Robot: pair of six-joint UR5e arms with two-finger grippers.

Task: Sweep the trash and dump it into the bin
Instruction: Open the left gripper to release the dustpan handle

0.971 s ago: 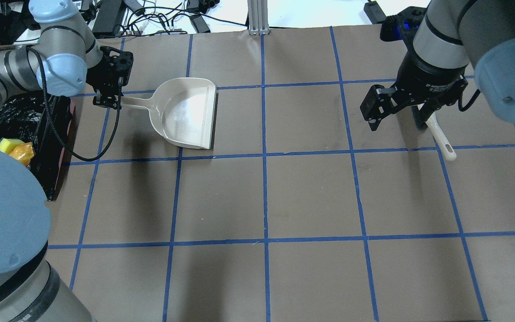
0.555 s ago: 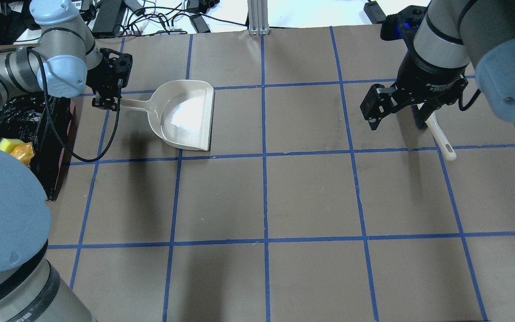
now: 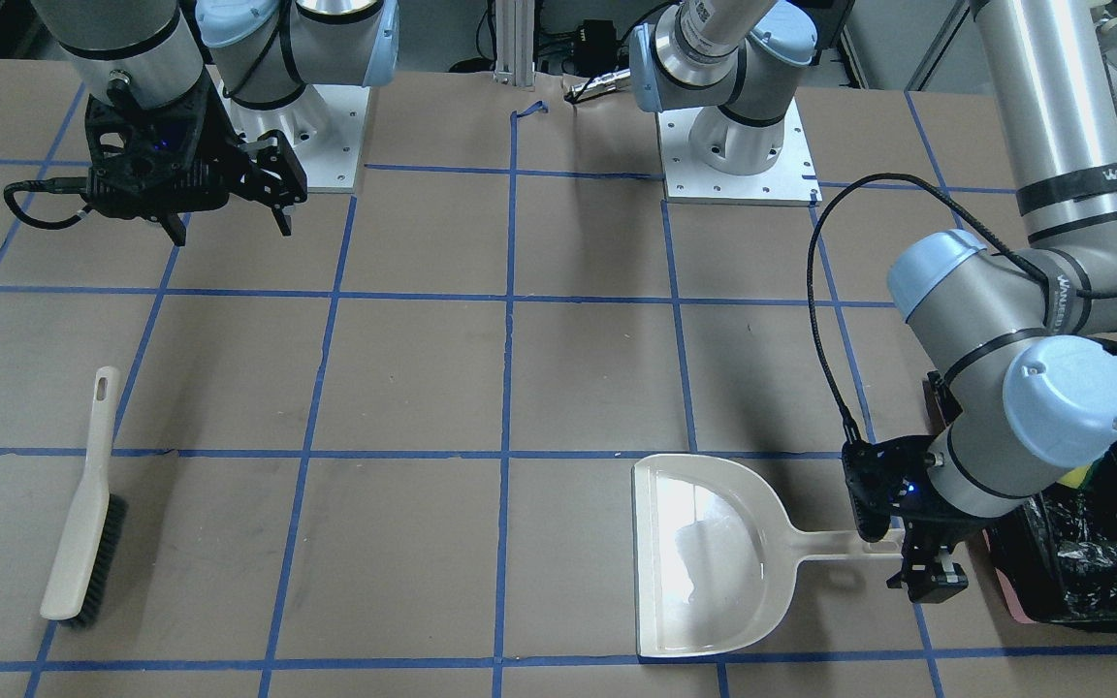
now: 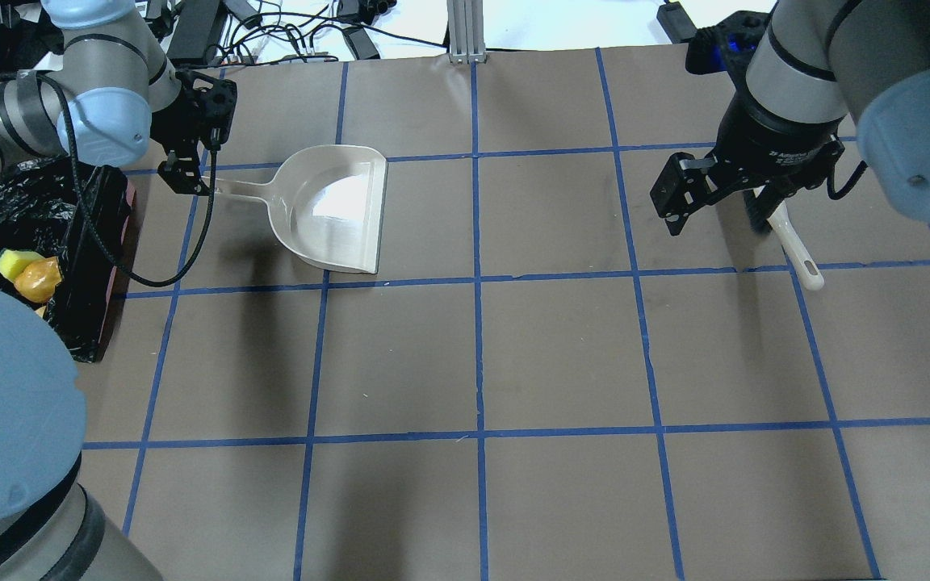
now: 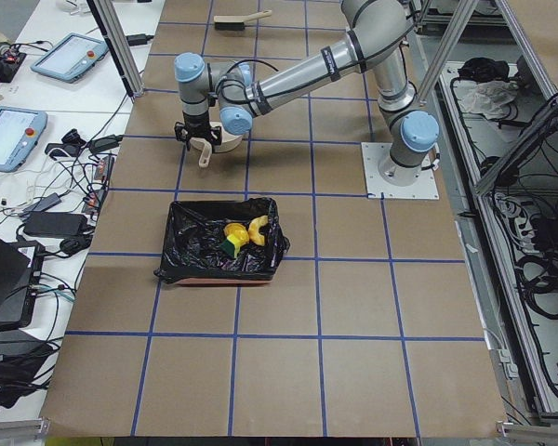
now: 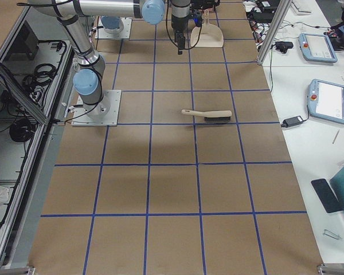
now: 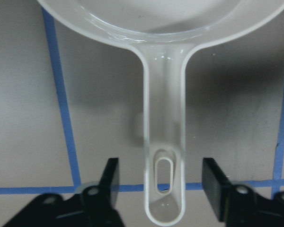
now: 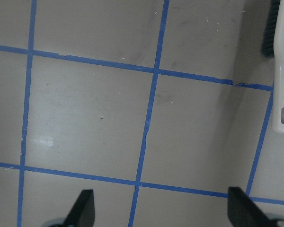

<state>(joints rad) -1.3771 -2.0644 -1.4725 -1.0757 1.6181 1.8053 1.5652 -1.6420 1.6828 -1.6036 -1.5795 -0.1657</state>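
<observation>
Trash in bin; dustpan near, handle between wide-apart left claw; right claw likewise apart, near brush.

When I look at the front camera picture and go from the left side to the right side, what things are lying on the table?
brush → dustpan → bin
</observation>
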